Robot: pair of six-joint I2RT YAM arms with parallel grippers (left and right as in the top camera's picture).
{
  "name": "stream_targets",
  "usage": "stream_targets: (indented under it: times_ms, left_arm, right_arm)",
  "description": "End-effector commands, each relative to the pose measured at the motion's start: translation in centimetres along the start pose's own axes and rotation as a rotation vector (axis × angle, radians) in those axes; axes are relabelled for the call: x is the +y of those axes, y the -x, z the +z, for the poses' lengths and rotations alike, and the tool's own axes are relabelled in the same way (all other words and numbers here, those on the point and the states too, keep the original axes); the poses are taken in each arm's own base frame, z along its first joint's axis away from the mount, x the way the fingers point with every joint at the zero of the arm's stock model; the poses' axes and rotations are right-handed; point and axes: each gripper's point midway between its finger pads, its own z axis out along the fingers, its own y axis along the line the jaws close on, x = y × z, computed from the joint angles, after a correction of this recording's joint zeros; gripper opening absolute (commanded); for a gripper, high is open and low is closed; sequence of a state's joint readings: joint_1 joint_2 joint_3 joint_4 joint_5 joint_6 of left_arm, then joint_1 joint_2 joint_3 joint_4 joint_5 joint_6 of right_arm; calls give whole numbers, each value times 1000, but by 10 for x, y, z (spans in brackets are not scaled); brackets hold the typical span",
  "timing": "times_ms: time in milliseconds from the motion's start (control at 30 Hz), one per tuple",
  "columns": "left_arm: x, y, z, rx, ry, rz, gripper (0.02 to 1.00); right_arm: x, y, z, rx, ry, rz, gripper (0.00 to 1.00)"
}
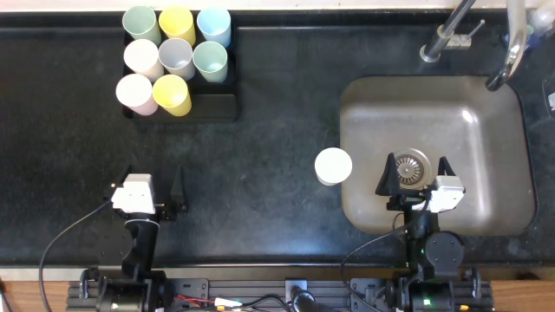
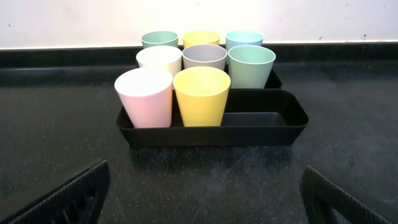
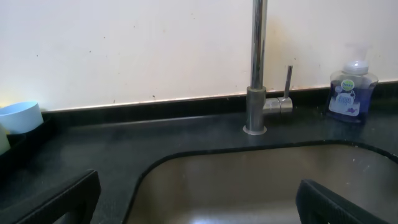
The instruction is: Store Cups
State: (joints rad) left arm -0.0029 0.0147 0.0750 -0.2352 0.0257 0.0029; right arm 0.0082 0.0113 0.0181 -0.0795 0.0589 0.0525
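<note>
A black tray [image 1: 217, 106] at the back left of the counter holds several cups in pink, yellow, white, grey, green and blue. Its front right slot [image 2: 261, 119] is bare. The pink cup [image 2: 145, 96] and a yellow cup [image 2: 201, 94] stand in the tray's front row. A lone white cup [image 1: 333, 165] stands on the counter just left of the sink. My left gripper [image 1: 149, 180] is open, well in front of the tray, with nothing between its fingers. My right gripper [image 1: 414, 173] is open and empty over the sink, to the right of the white cup.
A steel sink [image 1: 486, 113] takes up the right side, with its drain [image 1: 413, 166] below my right gripper. A faucet [image 3: 256, 68] and a blue soap bottle [image 3: 352, 90] stand behind it. Open black counter [image 1: 260, 191] lies between tray and sink.
</note>
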Motion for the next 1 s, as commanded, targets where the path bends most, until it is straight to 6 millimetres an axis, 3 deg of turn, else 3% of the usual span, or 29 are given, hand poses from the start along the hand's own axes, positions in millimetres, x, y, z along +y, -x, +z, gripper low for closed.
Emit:
stream_targets:
  times_ms: [33,233,300,367,400,533,667,800,900,1000]
  left_arm:
    - [2,1,0,-13,10,-11,998]
    - [2,1,0,-13,10,-11,998]
    - [2,1,0,-13,10,-11,998]
    - [2,1,0,-13,10,-11,998]
    - [2,1,0,-13,10,-11,998]
    - [2,1,0,-13,10,-11,998]
    - [2,2,0,-13,10,-11,998]
    - [2,1,0,-13,10,-11,998]
    - [2,1,0,-13,10,-11,998]
    - [2,1,0,-13,10,-11,998]
  right_arm:
    - [-1,-3,0,0,-3,0,998]
    - [0,5,0,-21,1,1,998]
    - [3,29,-5,-69,7,2,998]
    - [11,74,-19,-87,27,15,996]
    - [14,86,-24,-50,34,20,998]
    - [22,112,-29,114,34,16,998]
    - [37,131,-18,332,56,1,998]
    - [52,114,-18,677,80,-41,996]
    - [62,80,-27,1011,103,-131,996]
    - [70,53,-24,1216,166,-269,998]
